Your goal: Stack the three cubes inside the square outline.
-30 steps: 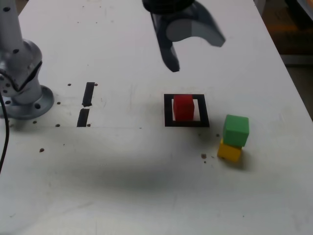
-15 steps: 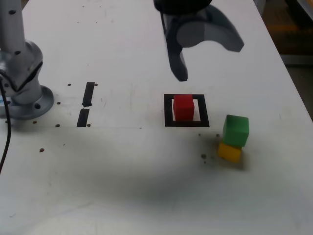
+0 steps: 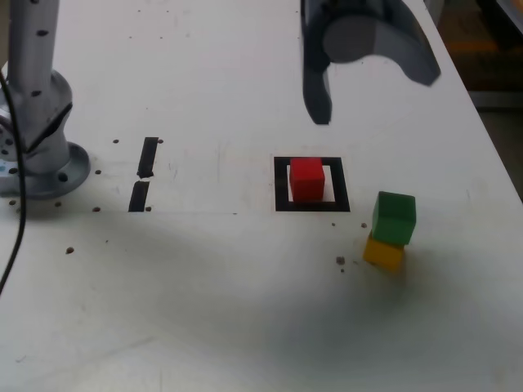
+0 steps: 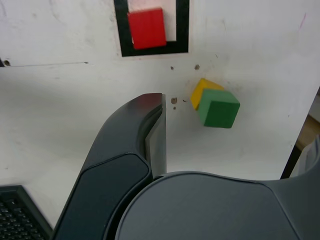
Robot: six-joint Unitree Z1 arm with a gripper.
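White table (image 3: 204, 310) filling frame. Grey arm base (image 3: 37, 155) far left of exterior view. Dark gripper (image 3: 372, 98) top centre-right, jaws spread wide, holding nothing. Black square outline (image 3: 282, 184) centre, red cube (image 3: 307, 179) inside. Green cube (image 3: 395, 217) stacked askew on yellow cube (image 3: 382, 254), lower right of outline, outside it.

Your exterior view is evenly lit, mildly soft. A broad diffuse shadow crosses the table (image 3: 204, 302). Your wrist view is sharper
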